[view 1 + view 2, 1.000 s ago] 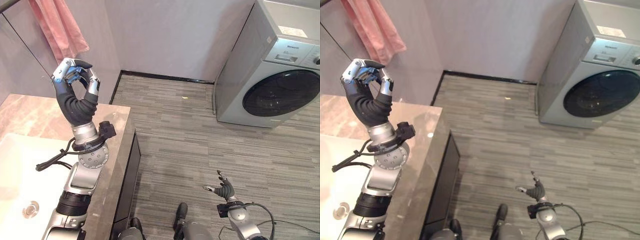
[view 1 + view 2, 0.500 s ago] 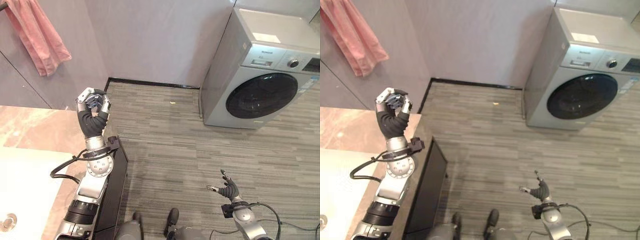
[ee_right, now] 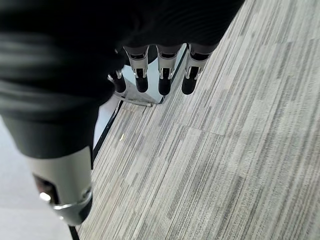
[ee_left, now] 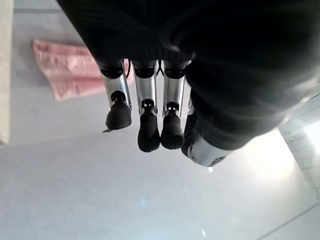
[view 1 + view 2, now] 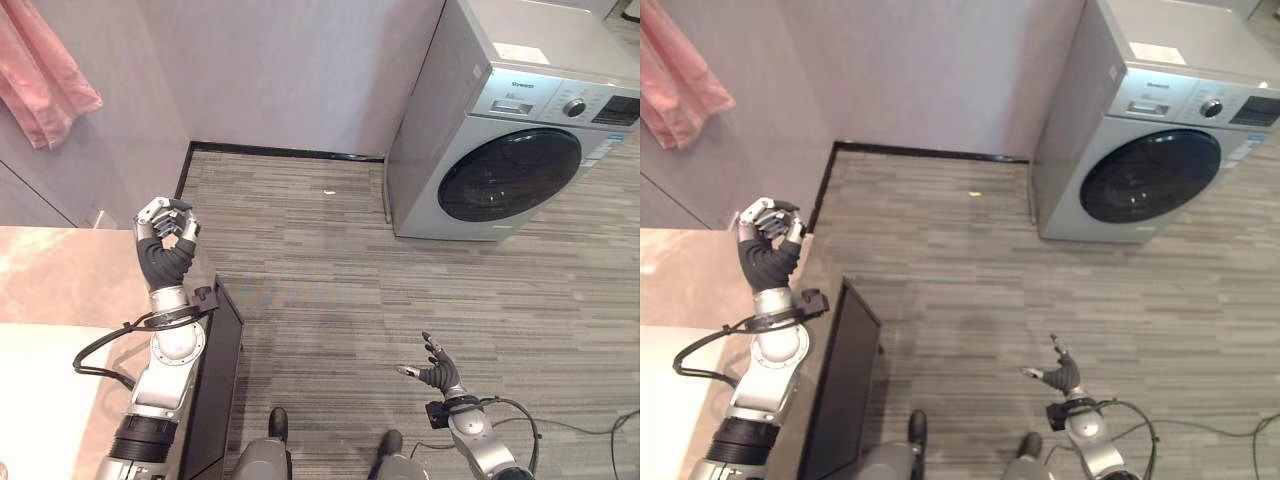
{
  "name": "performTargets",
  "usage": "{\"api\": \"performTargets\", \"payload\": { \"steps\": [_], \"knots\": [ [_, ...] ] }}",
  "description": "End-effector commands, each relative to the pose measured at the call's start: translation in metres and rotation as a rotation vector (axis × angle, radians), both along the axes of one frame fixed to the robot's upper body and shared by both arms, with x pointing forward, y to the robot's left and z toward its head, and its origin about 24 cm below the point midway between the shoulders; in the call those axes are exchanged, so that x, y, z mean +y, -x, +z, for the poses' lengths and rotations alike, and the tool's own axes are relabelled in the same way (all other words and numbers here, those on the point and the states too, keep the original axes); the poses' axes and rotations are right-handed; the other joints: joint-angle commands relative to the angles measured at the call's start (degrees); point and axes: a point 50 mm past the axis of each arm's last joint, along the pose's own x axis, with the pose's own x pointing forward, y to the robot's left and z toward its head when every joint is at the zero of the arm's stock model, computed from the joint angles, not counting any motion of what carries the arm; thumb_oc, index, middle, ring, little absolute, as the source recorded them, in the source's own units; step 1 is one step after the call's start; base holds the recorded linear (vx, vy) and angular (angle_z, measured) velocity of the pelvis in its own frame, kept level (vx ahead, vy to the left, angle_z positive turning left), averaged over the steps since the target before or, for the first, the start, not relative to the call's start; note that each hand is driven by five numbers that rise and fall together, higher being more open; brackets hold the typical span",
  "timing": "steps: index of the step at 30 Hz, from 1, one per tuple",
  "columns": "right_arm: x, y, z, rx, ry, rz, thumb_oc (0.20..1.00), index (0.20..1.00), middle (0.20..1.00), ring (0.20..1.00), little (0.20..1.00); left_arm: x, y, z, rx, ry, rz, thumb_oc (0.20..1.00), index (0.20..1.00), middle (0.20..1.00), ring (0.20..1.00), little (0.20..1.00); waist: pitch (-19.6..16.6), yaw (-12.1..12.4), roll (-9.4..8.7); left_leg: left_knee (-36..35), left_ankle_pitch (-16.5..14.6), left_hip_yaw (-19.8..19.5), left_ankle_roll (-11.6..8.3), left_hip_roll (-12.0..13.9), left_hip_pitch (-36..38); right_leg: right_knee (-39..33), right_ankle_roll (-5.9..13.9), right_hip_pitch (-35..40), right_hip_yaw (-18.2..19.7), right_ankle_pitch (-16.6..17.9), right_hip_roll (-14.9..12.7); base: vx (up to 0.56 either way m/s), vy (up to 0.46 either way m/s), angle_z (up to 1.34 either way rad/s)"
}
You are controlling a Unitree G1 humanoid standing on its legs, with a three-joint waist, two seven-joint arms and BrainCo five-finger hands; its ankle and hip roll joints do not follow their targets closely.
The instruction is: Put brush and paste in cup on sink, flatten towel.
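A pink towel (image 5: 40, 75) hangs bunched on the wall at the far left, and it also appears past my left hand's fingers (image 4: 70, 70). My left hand (image 5: 165, 245) is raised over the right end of the marble counter (image 5: 60, 285), below and to the right of the towel. Its fingers (image 4: 147, 125) are curled in toward the thumb and hold nothing. My right hand (image 5: 437, 373) hangs low over the floor at the lower right, its fingers (image 3: 160, 75) relaxed and empty.
A white sink basin (image 5: 40, 400) is set into the counter at the lower left. The counter's dark cabinet side (image 5: 215, 380) drops to a striped grey floor (image 5: 330, 280). A silver washing machine (image 5: 500, 130) stands against the wall at the right.
The camera has swung to the right, so towel and counter slid to the picture's left. My left hand stays raised and curled, now lower against the towel. My right hand keeps its low pose.
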Motion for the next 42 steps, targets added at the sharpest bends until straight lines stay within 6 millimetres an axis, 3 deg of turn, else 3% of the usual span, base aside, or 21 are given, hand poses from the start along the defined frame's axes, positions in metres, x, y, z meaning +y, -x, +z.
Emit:
{"api": "performTargets", "payload": {
  "steps": [1,4,6,7,8,10,12,13,16,17,18,19,20,21,22,26,36,38,42],
  "knots": [
    [-0.006,-0.018,0.021,-0.106,0.015,0.013,1.000,1.000,1.000,1.000,1.000,-0.002,0.002,0.009,-0.054,-0.020,-0.043,0.200,0.200,0.200,0.200,0.200,-1.39,0.24,0.66,-0.87,-0.57,-1.82,-3.12,7.42,2.72,3.67,0.49,-2.13,0.48,-2.75,4.22,0.11,-0.277,-0.08],
    [-0.015,-0.017,0.025,-0.122,0.009,-0.005,1.000,1.000,1.000,1.000,1.000,-0.003,0.000,-0.004,0.006,0.015,-0.071,0.200,0.200,0.200,0.200,0.200,-1.45,-1.08,0.95,1.06,1.13,-2.17,-4.17,10.17,2.00,2.29,-1.44,-0.89,-1.55,-4.50,7.93,0.08,-0.319,0.15],
    [-0.033,-0.013,0.027,-0.120,0.053,-0.046,1.000,1.000,1.000,1.000,1.000,-0.013,-0.007,-0.019,0.086,0.050,-0.129,0.200,0.200,0.200,0.200,0.200,-0.72,-3.32,2.13,7.25,2.09,3.92,-4.00,11.22,-0.49,1.50,-3.26,1.37,-5.47,-5.97,8.88,0.05,-0.318,0.57],
    [-0.035,-0.012,0.026,-0.113,0.047,-0.060,1.000,1.000,1.000,1.000,1.000,-0.014,-0.008,-0.025,0.115,0.054,-0.154,0.200,0.200,0.200,0.200,0.200,-0.48,-3.36,2.15,9.22,1.35,4.22,-3.98,9.88,-1.21,1.06,-3.47,1.78,-5.74,-6.19,8.93,0.01,-0.165,0.73],
    [-0.038,-0.013,0.027,-0.112,0.043,-0.069,1.000,1.000,1.000,1.000,1.000,-0.014,-0.009,-0.032,0.152,0.071,-0.171,0.200,0.200,0.200,0.200,0.200,-0.20,-2.91,2.17,10.75,-0.52,2.84,-3.46,6.28,-2.67,0.44,-3.40,2.09,-5.67,-6.05,8.89,0.03,-0.132,0.56],
    [-0.039,-0.011,0.022,-0.089,0.031,-0.080,1.000,1.000,1.000,1.000,1.000,-0.015,-0.010,-0.049,0.243,0.061,-0.183,0.200,0.200,0.200,0.200,0.200,-0.54,-2.61,2.35,8.70,-2.18,3.89,-1.93,1.91,-4.46,0.14,-3.22,2.17,-5.74,-5.68,9.16,0.07,-0.072,0.21],
    [-0.039,-0.013,0.020,-0.074,0.048,-0.081,1.000,1.000,1.000,1.000,1.000,-0.014,-0.002,-0.075,0.362,0.072,-0.202,0.200,0.200,0.200,0.200,0.200,-1.08,-1.93,3.27,3.97,-1.33,4.67,-0.90,0.80,-3.01,0.78,-2.79,1.62,-4.83,-5.95,10.25,0.10,-0.004,0.14],
    [-0.039,-0.013,0.020,-0.074,0.048,-0.081,1.000,1.000,1.000,1.000,1.000,-0.014,-0.002,-0.075,0.362,0.072,-0.202,0.200,0.200,0.200,0.200,0.200,-1.03,-1.88,3.25,3.90,-1.32,4.73,-0.90,0.80,-2.91,0.80,-2.78,1.65,-4.77,-5.97,10.24,0.07,-0.016,-0.02],
    [-0.030,-0.017,0.013,-0.035,0.048,-0.048,1.000,1.000,1.000,1.000,1.000,-0.016,0.004,-0.120,0.581,0.092,-0.220,0.200,0.200,0.200,0.200,0.200,-1.23,-2.11,3.38,2.73,-0.56,2.47,-0.35,-0.52,-1.93,1.14,-2.92,2.18,-3.92,-6.20,10.09,0.09,0.022,-0.08],
    [-0.029,-0.017,0.012,-0.029,0.046,-0.060,1.000,1.000,1.000,1.000,1.000,-0.015,0.007,-0.133,0.640,0.104,-0.212,0.291,0.291,0.291,0.291,0.291,-1.55,-2.46,3.55,1.72,-0.24,3.25,-0.36,-0.34,-1.12,1.16,-2.84,2.42,-4.11,-6.09,10.00,0.10,0.041,-0.09],
    [-0.026,-0.018,0.011,-0.024,0.028,-0.059,1.000,1.000,1.000,1.000,1.000,-0.015,0.013,-0.150,0.721,0.110,-0.210,0.457,0.457,0.457,0.457,0.457,-1.96,-2.71,3.80,0.72,-0.15,3.37,-0.17,-0.43,-0.21,1.06,-2.80,2.49,-3.94,-6.06,9.97,0.11,0.057,-0.12],
    [-0.025,-0.018,0.009,-0.017,0.017,-0.059,1.000,1.000,1.000,1.000,1.000,-0.013,0.020,-0.166,0.808,0.093,-0.202,0.489,0.489,0.489,0.489,0.489,-2.35,-3.06,4.02,0.09,-0.19,3.47,-0.03,-0.56,0.45,1.00,-2.74,2.58,-3.80,-6.04,9.84,0.13,0.088,-0.08],
    [-0.023,-0.015,0.005,0.007,0.000,-0.063,1.000,1.000,1.000,1.000,1.000,-0.007,0.032,-0.186,0.914,0.106,-0.163,0.765,0.765,0.765,0.765,0.765,-2.96,-3.56,4.44,-1.15,-0.22,3.86,0.26,-0.54,1.77,1.08,-2.64,2.71,-3.57,-6.03,9.68,0.09,0.070,-0.09],
    [-0.023,-0.015,0.005,0.006,0.001,-0.063,1.000,1.000,1.000,1.000,1.000,-0.007,0.032,-0.186,0.914,0.106,-0.164,0.912,0.912,0.912,0.912,0.912,-3.08,-3.59,4.44,-1.20,-0.10,3.84,0.29,-0.56,1.58,1.00,-2.66,2.55,-3.60,-5.92,9.69,0.09,0.071,-0.12],
    [-0.021,-0.013,0.001,0.026,-0.002,-0.057,1.000,1.000,1.000,1.000,1.000,-0.006,0.043,-0.203,1.000,0.146,-0.140,1.000,1.000,1.000,1.000,1.000,-3.15,-3.64,4.64,-1.56,-0.31,3.99,0.42,-0.64,2.32,1.07,-2.56,2.86,-3.54,-6.01,9.54,0.07,0.063,-0.15],
    [-0.021,-0.007,-0.008,0.087,-0.009,-0.065,1.000,1.000,1.000,1.000,1.000,0.003,0.070,-0.233,1.180,0.158,-0.075,1.000,1.000,1.000,1.000,1.000,-3.91,-4.04,4.85,-3.13,-0.68,4.58,1.00,-0.88,3.86,0.87,-2.11,3.11,-2.80,-5.63,9.39,0.08,0.063,-0.09],
    [-0.024,0.002,-0.022,0.168,-0.080,-0.127,1.000,1.000,1.000,1.000,1.000,0.008,0.088,-0.250,1.316,0.101,-0.067,1.000,1.000,1.000,1.000,1.000,-4.25,-3.43,4.51,-1.99,-2.87,4.83,2.27,-1.93,4.20,2.68,-0.98,2.90,-2.30,-5.49,8.37,0.07,0.065,-0.03],
    [-0.026,0.002,-0.022,0.171,-0.098,-0.149,1.000,1.000,1.000,1.000,1.000,0.008,0.088,-0.249,1.316,0.092,-0.067,1.000,1.000,1.000,1.000,1.000,-3.98,-3.27,4.45,-1.53,-3.37,4.91,2.70,-2.17,4.20,4.52,-0.63,2.37,-2.29,-5.27,7.75,0.06,0.105,-0.04],
    [-0.028,0.003,-0.024,0.177,-0.131,-0.181,1.000,1.000,1.000,1.000,1.000,0.011,0.090,-0.248,1.308,0.067,-0.065,1.000,1.000,1.000,1.000,1.000,-2.24,-2.84,4.58,-0.46,-5.27,4.93,4.72,-3.16,5.42,16.93,2.17,-2.65,0.00,-1.06,5.00,0.07,0.140,-0.10]
  ]
}}
